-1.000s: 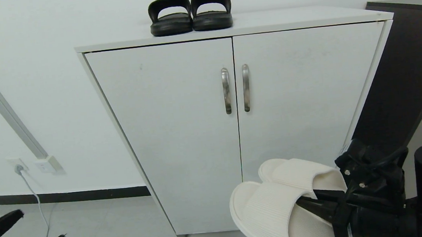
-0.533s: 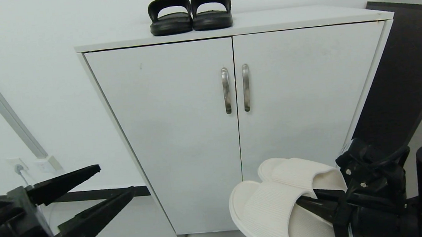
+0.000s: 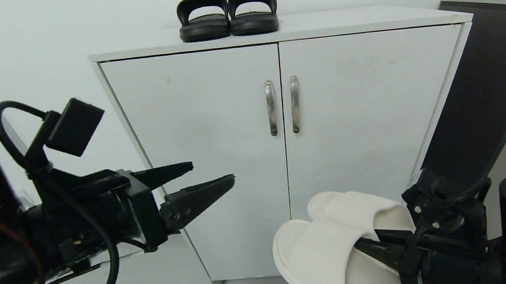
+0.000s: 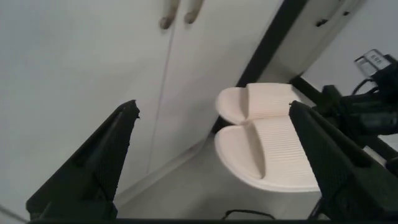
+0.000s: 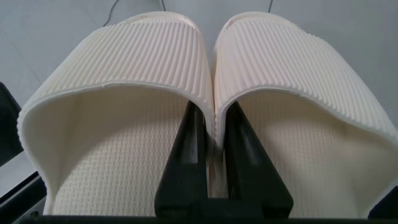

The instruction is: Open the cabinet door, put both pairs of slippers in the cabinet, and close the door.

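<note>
Head view: white cabinet (image 3: 279, 29) shut, black slippers (image 3: 227, 14) on top. Before left door (image 3: 203, 109), left gripper (image 3: 212, 173) spread, empty. Low before right door (image 3: 370, 103), right gripper (image 3: 370, 242) carries white slippers (image 3: 328, 246).
Left wrist view: fingers (image 4: 93, 168) wide apart.
Right wrist view: fingers (image 5: 186, 162) clamp adjoining straps, apparently both.

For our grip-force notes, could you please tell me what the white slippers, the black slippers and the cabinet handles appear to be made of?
The white slippers look like matte ribbed fabric over a waffle-textured insole, probably cloth on foam. The black slippers seem to be moulded rubber or plastic: smooth and faintly glossy. The cabinet handles look like metal, given their silvery sheen and streaked reflections.
</note>
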Tool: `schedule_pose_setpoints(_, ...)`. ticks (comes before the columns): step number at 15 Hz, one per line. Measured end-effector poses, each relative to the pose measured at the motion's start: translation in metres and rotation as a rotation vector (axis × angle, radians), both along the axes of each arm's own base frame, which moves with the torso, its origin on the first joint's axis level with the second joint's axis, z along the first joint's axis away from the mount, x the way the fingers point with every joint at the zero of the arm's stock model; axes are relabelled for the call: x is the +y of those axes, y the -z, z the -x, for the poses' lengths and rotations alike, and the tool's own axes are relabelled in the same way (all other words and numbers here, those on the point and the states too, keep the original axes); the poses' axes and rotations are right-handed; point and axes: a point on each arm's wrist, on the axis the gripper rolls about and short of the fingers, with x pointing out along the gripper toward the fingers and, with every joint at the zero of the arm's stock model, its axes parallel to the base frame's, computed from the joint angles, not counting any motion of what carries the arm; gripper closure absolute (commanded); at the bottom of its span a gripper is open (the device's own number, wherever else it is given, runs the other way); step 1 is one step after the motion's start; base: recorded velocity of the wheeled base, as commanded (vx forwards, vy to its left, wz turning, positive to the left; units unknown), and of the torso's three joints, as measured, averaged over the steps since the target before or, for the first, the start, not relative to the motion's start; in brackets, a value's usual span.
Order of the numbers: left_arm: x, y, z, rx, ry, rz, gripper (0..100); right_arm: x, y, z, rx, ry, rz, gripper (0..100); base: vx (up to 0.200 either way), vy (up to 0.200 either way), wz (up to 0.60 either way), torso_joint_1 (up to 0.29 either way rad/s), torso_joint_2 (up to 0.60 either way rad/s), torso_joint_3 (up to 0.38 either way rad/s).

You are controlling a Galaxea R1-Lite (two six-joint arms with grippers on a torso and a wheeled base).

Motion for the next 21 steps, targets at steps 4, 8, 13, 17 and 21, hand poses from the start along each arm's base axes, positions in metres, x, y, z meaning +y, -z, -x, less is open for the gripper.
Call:
schedule_pose_setpoints(4,-0.04,-0.017,-0.025,-0.009,0.1,0.034,0,0.001,0.001,-0.001,0.009,0.003,0.0,100,0.0,0.0,0.0,0.0,0.0,0.0)
schedule_pose_setpoints(8,-0.078,-0.034,-0.061,-0.039,0.139,0.058,0,0.001,0.002,-0.001,0.016,-0.008,0.0,100,0.0,0.0,0.0,0.0,0.0,0.0)
schedule_pose_setpoints(13,-0.102,-0.048,-0.082,0.035,0.321,0.112,0,0.001,0.002,-0.002,0.015,-0.008,-0.001,100,0.0,0.0,0.0,0.0,0.0,0.0)
schedule_pose_setpoints(17,-0.113,-0.05,-0.096,0.05,0.326,0.126,0,0.001,0.002,-0.002,0.016,-0.008,0.0,100,0.0,0.0,0.0,0.0,0.0,0.0)
schedule_pose_setpoints(21,-0.111,-0.046,-0.103,0.054,0.27,0.121,0,0.001,0.003,-0.001,0.017,-0.009,0.002,100,0.0,0.0,0.0,0.0,0.0,0.0)
